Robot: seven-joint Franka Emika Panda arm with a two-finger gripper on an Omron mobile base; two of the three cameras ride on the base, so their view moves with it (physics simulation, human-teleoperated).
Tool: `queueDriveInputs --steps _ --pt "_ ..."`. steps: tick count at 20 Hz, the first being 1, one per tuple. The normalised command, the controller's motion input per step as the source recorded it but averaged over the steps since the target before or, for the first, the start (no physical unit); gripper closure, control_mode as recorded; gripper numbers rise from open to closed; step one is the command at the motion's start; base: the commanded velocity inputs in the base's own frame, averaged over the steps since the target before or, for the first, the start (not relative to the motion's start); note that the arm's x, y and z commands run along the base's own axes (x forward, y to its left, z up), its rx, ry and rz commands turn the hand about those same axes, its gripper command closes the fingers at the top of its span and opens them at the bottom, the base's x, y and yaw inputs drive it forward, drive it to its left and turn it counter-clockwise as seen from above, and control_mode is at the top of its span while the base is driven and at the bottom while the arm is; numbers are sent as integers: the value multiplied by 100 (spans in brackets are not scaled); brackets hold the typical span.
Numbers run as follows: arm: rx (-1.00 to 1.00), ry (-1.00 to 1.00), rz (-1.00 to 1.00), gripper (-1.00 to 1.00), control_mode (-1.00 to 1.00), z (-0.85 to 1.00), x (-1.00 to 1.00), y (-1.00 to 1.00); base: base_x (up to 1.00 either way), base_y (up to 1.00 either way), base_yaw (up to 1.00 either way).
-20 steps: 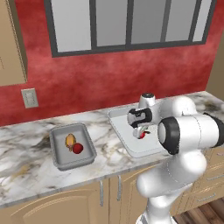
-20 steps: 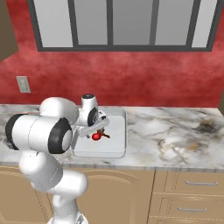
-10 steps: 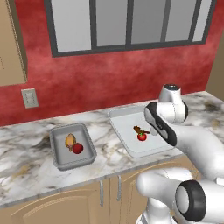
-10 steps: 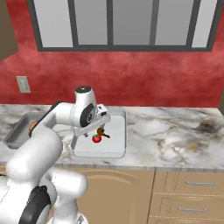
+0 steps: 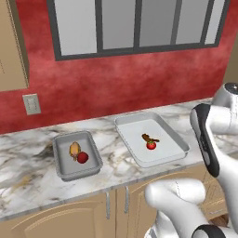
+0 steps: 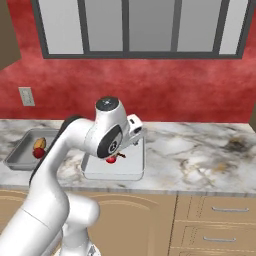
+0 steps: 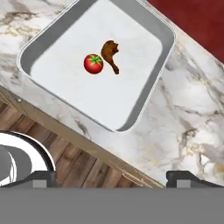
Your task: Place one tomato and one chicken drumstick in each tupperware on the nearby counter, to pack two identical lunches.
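On the counter (image 5: 28, 167) a small grey tupperware (image 5: 62, 162) holds a tomato (image 5: 82, 158) and a chicken drumstick (image 5: 74, 149). To its right a larger grey-rimmed tupperware (image 5: 162, 135) with a white floor holds a second tomato (image 5: 151, 145) and drumstick (image 5: 148, 138). The hand view looks down on that tupperware (image 7: 87, 92), with its tomato (image 7: 93, 64) beside its drumstick (image 7: 110, 54). My gripper (image 7: 112, 179) is open and empty, high over the counter's front edge, clear of both foods. In the right base view my arm hides part of the larger tupperware (image 6: 120, 170).
A red wall with a window runs behind the counter, and an outlet (image 5: 31, 104) sits at the left. Bare marble (image 6: 200, 155) stretches to the right of the larger tupperware. Tan cabinets (image 6: 220, 220) stand below, and a wood floor (image 7: 74, 162) shows under the hand.
My hand has lifted up and back from just over the larger tupperware, and the arm has swung to a taller pose. The foods and both tupperwares have stayed put.
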Motion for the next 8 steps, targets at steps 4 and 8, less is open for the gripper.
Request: queueDriveInputs --steps 4,8 --pt "0 -7 0 -100 -100 100 -51 -64 0 0 0" --pt "0 -10 0 -100 -100 91 -42 -41 0 0 0"
